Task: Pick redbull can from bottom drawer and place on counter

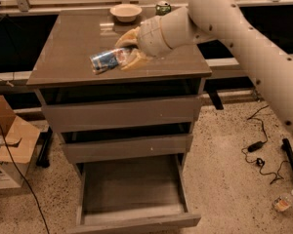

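Note:
My gripper (123,51) is shut on the redbull can (104,60), a slim silver-and-blue can held lying on its side. It hangs just over the front middle of the counter (63,48), the glossy grey-brown top of the cabinet. Whether the can touches the top I cannot tell. The bottom drawer (132,189) stands pulled open below and shows nothing inside. My white arm reaches in from the upper right.
A beige bowl (125,11) sits at the counter's back edge. The green can (162,7) stands behind my arm, mostly hidden. A cardboard box (10,150) is on the floor at left. Cables (259,147) and a small bottle (283,201) lie on the floor at right.

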You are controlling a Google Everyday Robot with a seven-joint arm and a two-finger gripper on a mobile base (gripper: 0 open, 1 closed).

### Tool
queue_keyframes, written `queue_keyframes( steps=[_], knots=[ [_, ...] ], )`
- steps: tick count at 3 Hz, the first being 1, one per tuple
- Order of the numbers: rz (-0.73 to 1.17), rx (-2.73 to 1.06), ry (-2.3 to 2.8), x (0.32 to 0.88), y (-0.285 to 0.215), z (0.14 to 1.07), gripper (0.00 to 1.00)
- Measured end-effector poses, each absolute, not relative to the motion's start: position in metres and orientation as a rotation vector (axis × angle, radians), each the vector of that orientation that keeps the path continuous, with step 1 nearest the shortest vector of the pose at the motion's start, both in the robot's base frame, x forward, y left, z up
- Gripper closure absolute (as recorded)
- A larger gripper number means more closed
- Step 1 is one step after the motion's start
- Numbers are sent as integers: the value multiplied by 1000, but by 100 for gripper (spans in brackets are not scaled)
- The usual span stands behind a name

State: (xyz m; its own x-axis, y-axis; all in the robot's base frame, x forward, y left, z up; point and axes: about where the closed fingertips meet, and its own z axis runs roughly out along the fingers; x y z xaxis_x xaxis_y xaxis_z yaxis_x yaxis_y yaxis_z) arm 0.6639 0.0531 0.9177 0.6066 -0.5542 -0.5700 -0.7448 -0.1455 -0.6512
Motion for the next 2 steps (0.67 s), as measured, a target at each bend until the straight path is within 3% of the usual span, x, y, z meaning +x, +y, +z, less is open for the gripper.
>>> queue_keyframes(
  steps=[2],
  knots=[
    [285,-1838,1044,747,84,903,100]
  ],
)
